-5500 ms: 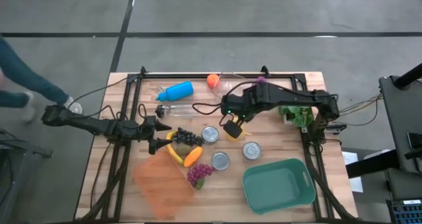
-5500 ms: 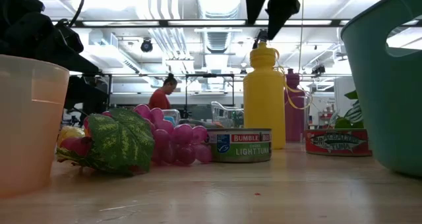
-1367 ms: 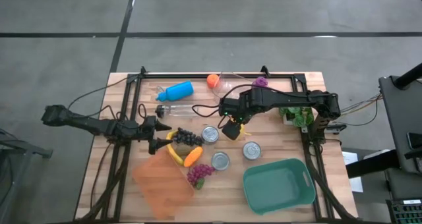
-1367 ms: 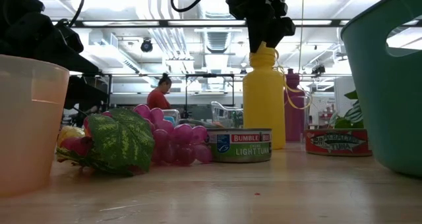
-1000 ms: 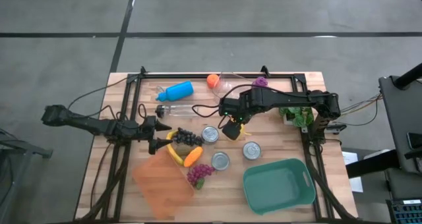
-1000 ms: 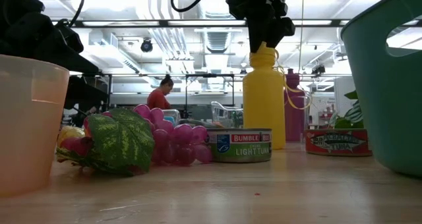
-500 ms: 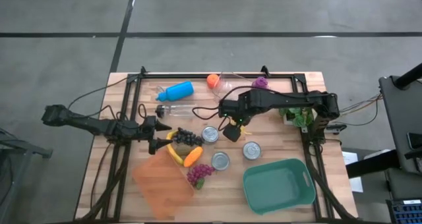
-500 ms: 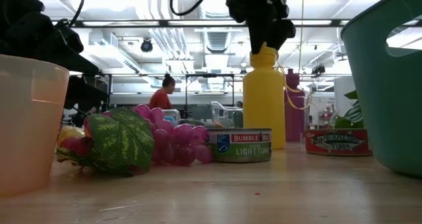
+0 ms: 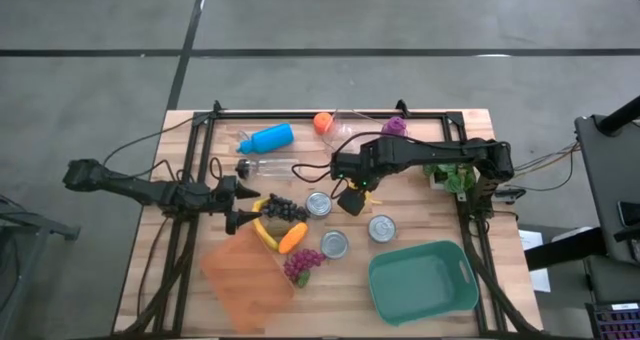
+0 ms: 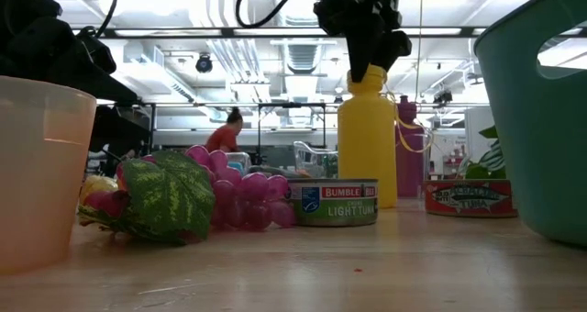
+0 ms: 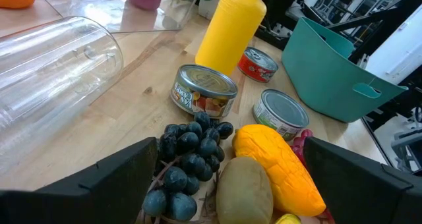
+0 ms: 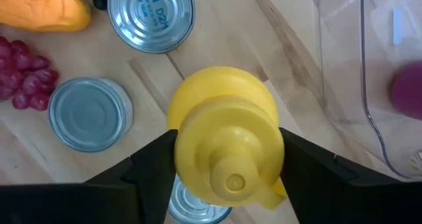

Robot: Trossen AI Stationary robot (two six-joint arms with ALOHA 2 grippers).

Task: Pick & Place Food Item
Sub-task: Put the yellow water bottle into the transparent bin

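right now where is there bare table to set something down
Bare wood lies between the clear tray and the green plant, and beside the teal bin toward the table's right edge. The cans and fruit crowd the middle.

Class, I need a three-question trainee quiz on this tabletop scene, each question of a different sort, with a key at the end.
1. True or false: the yellow bottle stands upright on the table.
2. Which gripper straddles the bottle's cap? A) right gripper B) left gripper
3. Fill in: seen from above, the dark grapes lie just in front of the ____ gripper.

Key: 1 true; 2 A; 3 left.
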